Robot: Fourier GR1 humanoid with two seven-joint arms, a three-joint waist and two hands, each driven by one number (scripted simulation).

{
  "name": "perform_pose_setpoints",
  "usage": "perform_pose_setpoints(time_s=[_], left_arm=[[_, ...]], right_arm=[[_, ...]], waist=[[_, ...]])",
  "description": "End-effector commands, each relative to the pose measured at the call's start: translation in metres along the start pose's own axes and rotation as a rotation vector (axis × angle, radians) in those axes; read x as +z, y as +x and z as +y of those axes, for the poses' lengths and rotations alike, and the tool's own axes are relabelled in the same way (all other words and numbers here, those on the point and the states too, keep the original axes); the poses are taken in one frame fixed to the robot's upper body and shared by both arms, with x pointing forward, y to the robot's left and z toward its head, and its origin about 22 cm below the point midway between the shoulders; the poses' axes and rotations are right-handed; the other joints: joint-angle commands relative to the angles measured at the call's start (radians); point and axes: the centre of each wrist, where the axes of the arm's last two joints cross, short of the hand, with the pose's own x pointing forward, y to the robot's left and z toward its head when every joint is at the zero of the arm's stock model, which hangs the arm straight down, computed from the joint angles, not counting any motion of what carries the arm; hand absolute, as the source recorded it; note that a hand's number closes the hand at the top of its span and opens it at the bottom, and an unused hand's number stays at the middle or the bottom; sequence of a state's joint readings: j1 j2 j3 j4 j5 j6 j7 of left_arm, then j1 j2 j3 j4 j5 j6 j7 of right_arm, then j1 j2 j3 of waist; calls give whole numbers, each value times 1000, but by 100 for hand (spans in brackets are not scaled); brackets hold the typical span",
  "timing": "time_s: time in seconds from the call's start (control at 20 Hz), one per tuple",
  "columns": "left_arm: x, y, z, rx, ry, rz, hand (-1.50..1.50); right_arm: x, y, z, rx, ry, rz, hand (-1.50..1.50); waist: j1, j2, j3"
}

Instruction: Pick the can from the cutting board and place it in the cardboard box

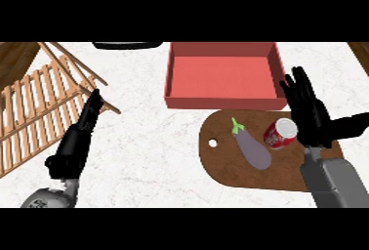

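Marble counter (151, 146): can (280, 133) sits on cutting board (229, 168) lower right, beside eggplant (254, 150); right hand (313, 118) alongside, fingers straight; left hand (78, 139) fingers straight too.

No text, number or sign can be read. The can (280, 133), standing at the upper right of the cutting board (238, 173), has a red wrap with pale patches, but they are too blurred to make out as letters or a brand.

Counter (151, 146): pale marbled top, evenly lit | wooden slatted rack (36, 107) sits left | dark rounded object (128, 45) at far edge
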State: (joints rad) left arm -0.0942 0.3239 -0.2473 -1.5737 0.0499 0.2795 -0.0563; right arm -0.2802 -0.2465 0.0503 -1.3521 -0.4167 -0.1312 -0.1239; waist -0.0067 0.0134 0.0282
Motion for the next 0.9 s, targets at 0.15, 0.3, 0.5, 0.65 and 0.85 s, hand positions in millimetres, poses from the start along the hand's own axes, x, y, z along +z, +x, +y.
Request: perform_pose_setpoints(time_s=[0.15,0.3,0.5,0.65,0.85], left_arm=[[-10,9,26,-119,-77,-46,0],[-10,10,34,-144,-117,-55,0],[-16,9,44,-115,-174,-45,0],[-20,25,45,-104,-225,-71,0],[-26,31,53,-113,-223,-102,0]], right_arm=[[-10,106,-41,341,-153,-265,-150],[-1,133,-100,848,-179,-151,-150],[31,170,-95,884,-207,-172,-150],[47,169,-76,1028,-109,-217,-150],[62,182,-66,1204,8,-200,-150]], waist=[[-53,-33,-34],[-103,-31,-51],[-78,-29,-33],[-35,-25,-31],[-19,-21,-30]])
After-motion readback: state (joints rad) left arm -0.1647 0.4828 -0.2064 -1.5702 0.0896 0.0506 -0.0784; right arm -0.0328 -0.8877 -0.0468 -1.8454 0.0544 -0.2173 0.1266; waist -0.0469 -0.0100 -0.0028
